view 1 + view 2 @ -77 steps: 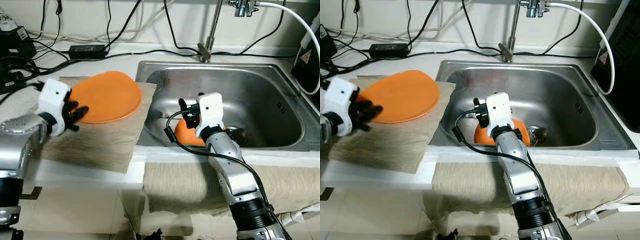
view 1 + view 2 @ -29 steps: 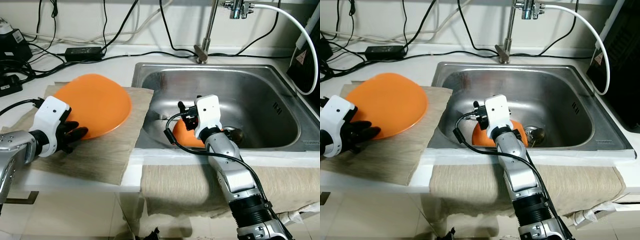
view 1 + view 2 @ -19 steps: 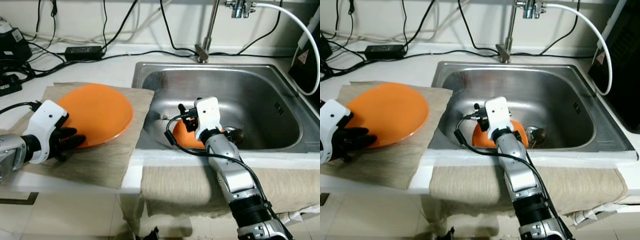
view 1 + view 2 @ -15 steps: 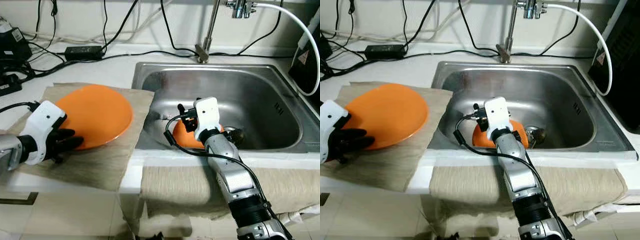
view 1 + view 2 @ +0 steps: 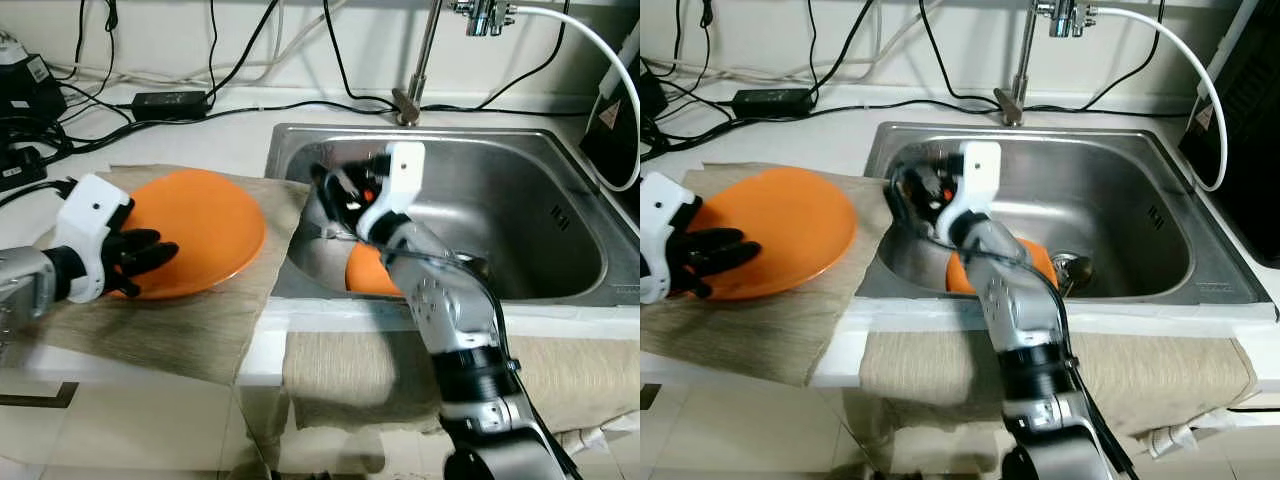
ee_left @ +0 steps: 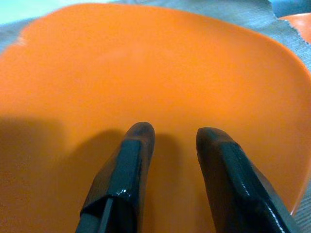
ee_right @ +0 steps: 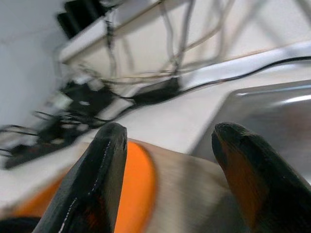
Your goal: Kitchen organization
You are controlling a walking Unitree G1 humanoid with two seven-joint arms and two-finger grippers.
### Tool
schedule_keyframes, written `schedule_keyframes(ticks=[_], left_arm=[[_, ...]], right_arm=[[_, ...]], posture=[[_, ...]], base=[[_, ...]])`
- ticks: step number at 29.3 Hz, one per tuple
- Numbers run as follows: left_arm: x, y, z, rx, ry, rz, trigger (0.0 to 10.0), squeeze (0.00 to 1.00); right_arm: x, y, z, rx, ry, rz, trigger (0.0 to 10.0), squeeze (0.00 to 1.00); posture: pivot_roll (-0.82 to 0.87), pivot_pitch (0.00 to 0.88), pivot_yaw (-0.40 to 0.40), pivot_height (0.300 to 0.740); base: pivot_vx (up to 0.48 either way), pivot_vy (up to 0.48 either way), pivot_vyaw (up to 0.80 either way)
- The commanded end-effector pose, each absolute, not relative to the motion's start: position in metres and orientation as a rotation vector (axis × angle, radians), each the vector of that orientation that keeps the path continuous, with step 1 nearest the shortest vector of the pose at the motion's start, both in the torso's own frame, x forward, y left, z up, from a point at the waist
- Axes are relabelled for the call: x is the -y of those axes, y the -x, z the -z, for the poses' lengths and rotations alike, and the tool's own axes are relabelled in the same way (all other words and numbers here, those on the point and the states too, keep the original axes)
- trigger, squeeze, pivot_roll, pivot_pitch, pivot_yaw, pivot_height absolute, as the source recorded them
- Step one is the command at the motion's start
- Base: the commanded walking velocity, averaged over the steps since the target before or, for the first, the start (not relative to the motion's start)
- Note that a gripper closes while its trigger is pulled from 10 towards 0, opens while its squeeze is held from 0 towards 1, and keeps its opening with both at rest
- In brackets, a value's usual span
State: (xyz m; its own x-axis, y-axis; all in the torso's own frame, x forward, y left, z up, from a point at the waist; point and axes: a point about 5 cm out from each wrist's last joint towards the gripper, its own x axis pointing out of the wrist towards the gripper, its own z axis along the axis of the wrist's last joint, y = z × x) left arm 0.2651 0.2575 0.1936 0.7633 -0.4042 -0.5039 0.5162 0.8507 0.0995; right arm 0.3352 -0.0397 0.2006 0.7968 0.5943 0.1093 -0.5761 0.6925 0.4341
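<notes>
Orange plate (image 5: 195,240) flat on beige cloth mat (image 5: 190,330) left of steel sink (image 5: 520,215). Left gripper (image 6: 171,133) over plate's near edge, fingers spread, grasping nothing. Right gripper (image 7: 167,145) raised above sink's left side, fingers apart, empty. Second orange dish (image 5: 368,275) in sink basin

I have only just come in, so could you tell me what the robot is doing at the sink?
It is sorting orange dishes. The left end effector, fingers apart, rests over an orange plate lying flat on a cloth beside the sink. The right end effector, open and empty, is raised at the sink's left edge, pointing toward that plate. Another orange dish sits in the basin.
</notes>
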Motion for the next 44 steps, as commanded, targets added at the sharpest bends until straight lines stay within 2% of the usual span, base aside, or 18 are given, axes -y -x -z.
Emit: schedule_keyframes(ticks=[1, 5, 14, 21, 32, 44], left_arm=[[-0.255, -0.268, -0.194, -0.482, -0.24, 0.51, 10.0, 0.0], [-0.252, -0.27, -0.193, -0.477, -0.231, 0.511, 10.0, 0.0], [-0.253, -0.268, -0.186, -0.497, -0.226, 0.502, 10.0, 0.0], [-0.249, -0.267, -0.181, -0.518, -0.23, 0.516, 10.0, 0.0], [-0.243, -0.242, -0.162, -0.627, -0.259, 0.579, 10.0, 0.0], [-0.248, -0.251, -0.162, -0.581, -0.251, 0.51, 10.0, 0.0]], right_arm=[[0.02, -0.335, -0.203, -0.1, -0.584, -0.715, 10.0, 0.0], [0.007, -0.336, -0.197, -0.199, -0.693, -0.742, 10.0, 0.0], [-0.006, -0.331, -0.183, -0.391, -0.82, -0.808, 10.0, 0.0], [-0.031, -0.324, -0.199, -0.409, -0.823, -0.932, 10.0, 0.0], [-0.042, -0.33, -0.209, -0.437, -0.831, -0.983, 10.0, 0.0], [-0.064, -0.322, -0.2, -0.533, -0.838, -1.018, 10.0, 0.0]], posture=[[0.16, 0.0, 0.015, 0.74], [0.17, 0.003, 0.005, 0.74], [0.18, 0.009, -0.004, 0.74], [0.17, 0.004, -0.007, 0.74], [0.19, 0.0, -0.022, 0.74], [0.2, 0.0, -0.042, 0.74]], base=[[0.0, 0.0, 0.0], [0.0, 0.0, 0.0], [0.0, 0.0, 0.0], [0.0, 0.0, 0.0], [0.0, 0.0, 0.0], [0.0, 0.0, 0.0]])
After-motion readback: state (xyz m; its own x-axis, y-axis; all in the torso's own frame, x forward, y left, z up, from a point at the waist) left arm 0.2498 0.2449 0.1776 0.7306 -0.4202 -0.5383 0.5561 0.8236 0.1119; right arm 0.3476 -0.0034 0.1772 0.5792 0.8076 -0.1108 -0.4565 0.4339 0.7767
